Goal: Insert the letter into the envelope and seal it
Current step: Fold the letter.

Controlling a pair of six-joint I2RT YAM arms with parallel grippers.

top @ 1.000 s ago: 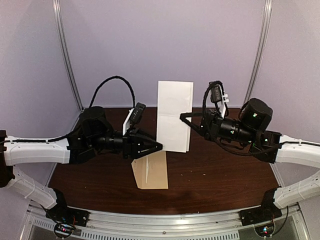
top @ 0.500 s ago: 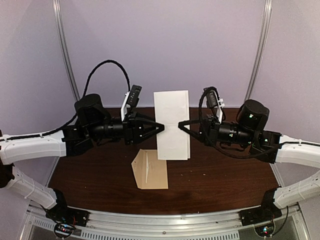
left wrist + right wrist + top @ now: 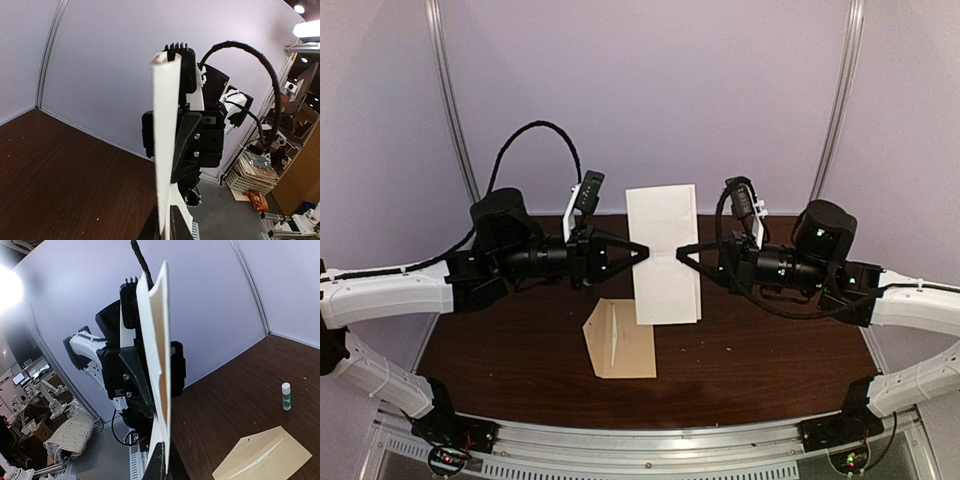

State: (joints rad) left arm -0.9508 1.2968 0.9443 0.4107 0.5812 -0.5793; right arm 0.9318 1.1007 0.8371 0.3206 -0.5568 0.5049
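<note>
The left end effector and right end effector, both closed, pinch opposite side edges of the upright letter. The envelope lies flat below it, toward the left arm and the near edge of the worktop.

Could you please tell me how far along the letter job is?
Done: the letter is lifted off the table. In hand: both arms' jaws pinch its side edges, holding it upright in the air. Remaining: the envelope lies flat with its flap open and empty, so inserting and sealing are not yet done.
</note>
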